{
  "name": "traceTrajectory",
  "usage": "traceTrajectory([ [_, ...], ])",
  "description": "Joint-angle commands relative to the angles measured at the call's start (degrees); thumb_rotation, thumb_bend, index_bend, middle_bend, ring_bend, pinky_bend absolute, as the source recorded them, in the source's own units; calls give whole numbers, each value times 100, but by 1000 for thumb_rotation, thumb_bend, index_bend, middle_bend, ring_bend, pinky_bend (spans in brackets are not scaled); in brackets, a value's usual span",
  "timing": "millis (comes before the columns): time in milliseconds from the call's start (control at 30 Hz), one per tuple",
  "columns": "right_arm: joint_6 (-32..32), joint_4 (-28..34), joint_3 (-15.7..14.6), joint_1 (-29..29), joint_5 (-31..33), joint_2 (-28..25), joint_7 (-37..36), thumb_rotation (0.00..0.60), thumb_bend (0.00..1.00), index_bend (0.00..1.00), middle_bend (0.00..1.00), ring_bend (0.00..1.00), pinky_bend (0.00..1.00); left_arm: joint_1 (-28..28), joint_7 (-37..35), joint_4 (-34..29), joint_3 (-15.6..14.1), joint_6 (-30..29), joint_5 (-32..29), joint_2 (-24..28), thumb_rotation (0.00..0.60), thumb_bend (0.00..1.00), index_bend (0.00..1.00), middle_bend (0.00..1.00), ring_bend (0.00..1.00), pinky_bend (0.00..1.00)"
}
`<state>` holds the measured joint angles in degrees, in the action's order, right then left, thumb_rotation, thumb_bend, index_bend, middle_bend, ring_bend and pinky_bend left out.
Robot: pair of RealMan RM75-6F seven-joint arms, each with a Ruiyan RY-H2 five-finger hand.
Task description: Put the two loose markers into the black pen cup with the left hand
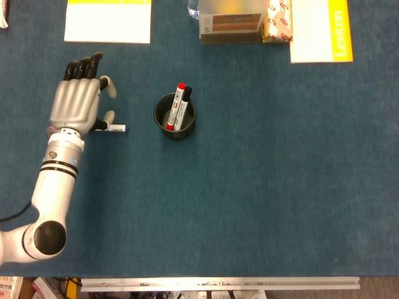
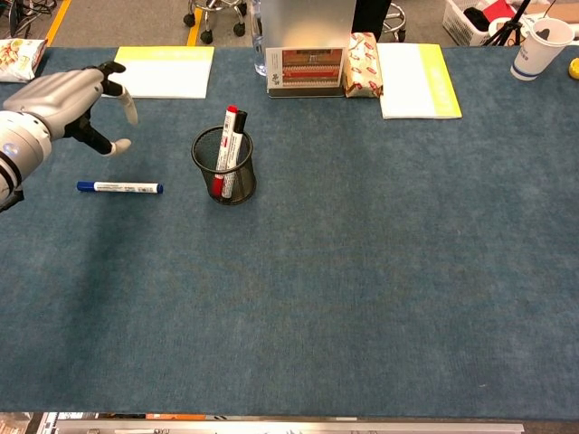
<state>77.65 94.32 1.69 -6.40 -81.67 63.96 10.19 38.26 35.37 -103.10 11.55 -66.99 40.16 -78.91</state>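
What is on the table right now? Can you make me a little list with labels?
cup: black pen cup, upright
in cup: red marker and black marker, caps up
loose: blue marker, flat on the blue table, left of the cup
left hand: left hand open, holding nothing
right hand: not in view
far edge: yellow-topped notepad, other papers and boxes

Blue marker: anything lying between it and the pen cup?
Nothing visible. Bare table separates the blue marker from the pen cup; the left hand hovers open above the marker's far end.
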Motion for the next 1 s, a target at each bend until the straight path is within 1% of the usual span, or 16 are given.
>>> traceTrajectory([
  [33,-8,-3,-2,-2,3,2,4,600,116,477,392,418,438,33,72,160,-148,51,88,-9,600,304,427,0,0,5],
  [167,-17,4,-5,-5,5,-4,6,600,116,476,392,418,438,20,65,437,-303,51,270,-137,600,305,426,0,0,5],
  [333,-3,12,2,-1,4,-18,-13,600,116,476,392,418,438,-32,-12,693,-408,83,335,-246,600,304,424,0,0,5],
  [700,-12,10,4,-3,20,-20,-6,600,115,477,392,418,438,-100,-316,988,-391,379,35,-355,600,305,417,0,0,5],
  [1000,-23,17,2,-5,32,-21,10,600,116,477,392,418,438,-166,-364,1044,-500,426,13,-474,600,303,420,0,0,5],
])
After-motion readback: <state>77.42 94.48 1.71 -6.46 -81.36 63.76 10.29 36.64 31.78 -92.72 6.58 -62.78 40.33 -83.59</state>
